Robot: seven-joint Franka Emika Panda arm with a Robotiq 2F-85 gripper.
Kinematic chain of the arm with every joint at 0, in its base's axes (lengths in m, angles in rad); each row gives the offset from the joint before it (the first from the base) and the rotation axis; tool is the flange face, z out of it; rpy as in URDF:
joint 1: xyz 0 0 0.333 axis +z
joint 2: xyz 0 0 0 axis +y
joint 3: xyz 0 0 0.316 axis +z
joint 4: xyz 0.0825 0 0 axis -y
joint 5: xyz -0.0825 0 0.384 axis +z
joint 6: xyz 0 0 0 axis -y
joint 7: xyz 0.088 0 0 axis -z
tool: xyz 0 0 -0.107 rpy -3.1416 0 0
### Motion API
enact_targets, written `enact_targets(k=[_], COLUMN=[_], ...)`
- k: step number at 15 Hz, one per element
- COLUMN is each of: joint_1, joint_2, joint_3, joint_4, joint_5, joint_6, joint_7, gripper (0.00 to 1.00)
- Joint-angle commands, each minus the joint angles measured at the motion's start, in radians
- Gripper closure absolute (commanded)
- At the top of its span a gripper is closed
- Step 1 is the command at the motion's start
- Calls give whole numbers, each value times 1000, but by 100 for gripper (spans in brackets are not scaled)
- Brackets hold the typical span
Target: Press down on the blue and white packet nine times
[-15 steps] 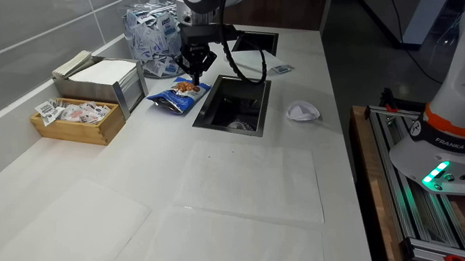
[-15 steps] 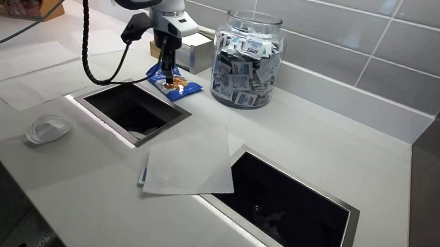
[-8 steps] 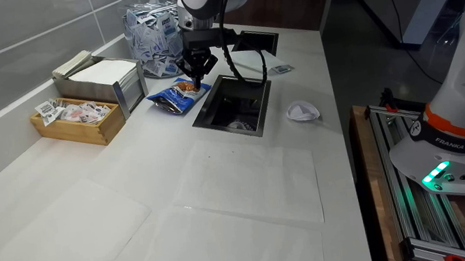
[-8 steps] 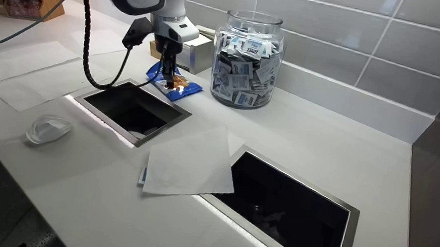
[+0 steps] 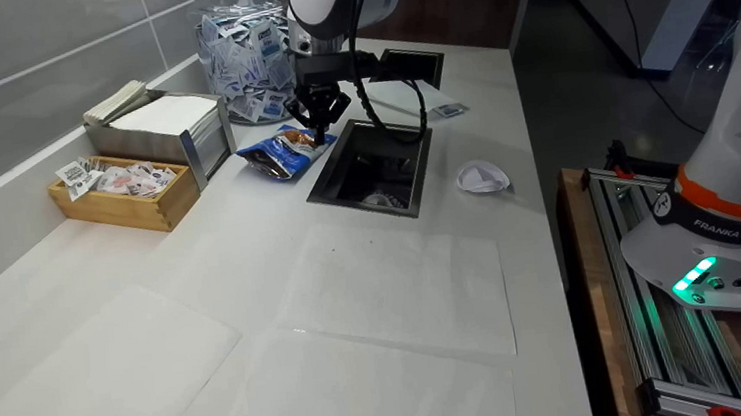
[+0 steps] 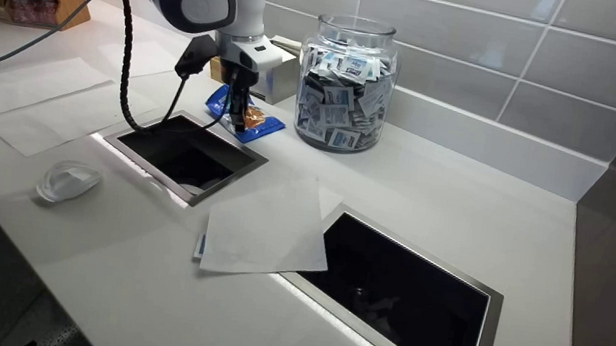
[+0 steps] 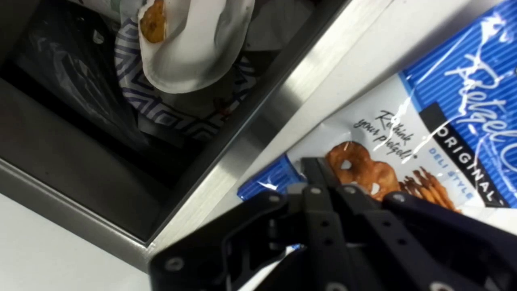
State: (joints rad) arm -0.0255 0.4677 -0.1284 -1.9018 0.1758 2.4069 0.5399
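Wrist view, blue and white packet [image 7: 428,133]: "Pretzel" in white script on the striped blue part, then a "C", rest of that word cut off at the view's edge, glare over the lettering. White panel [image 7: 343,129]: black script "Rethink your pretzel!", tiny mark after it, can't resolve. Black strip [image 7: 462,155]: "ORIGINAL", white caps. "DELI STYLE" in light blue caps just beside the strip. In an exterior view, the black band [image 5: 704,220] on the arm base [image 5: 738,262] reads "FRANKA" then "EMI", last letters unclear; round badge [image 5: 662,204] at its end, can't make out the mark. Jar sachets [image 5: 247,67] and box sachets [image 5: 134,180] carry print, too small to read.
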Motion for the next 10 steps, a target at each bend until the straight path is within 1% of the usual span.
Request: enact_targets(k=[1, 4, 6, 7, 10], joint_1=[14, 28, 21, 10, -2], joint_2=[-32, -77, -86, -77, -39], joint_3=[-2, -9, -5, 2, 8], joint_4=[-14, -25, -8, 11, 61], joint_5=[0, -18, -10, 11, 23], joint_6=[-12, 1, 14, 25, 36], joint_7=[10, 21, 11, 3, -11], gripper=[100, 100, 100, 100, 100])
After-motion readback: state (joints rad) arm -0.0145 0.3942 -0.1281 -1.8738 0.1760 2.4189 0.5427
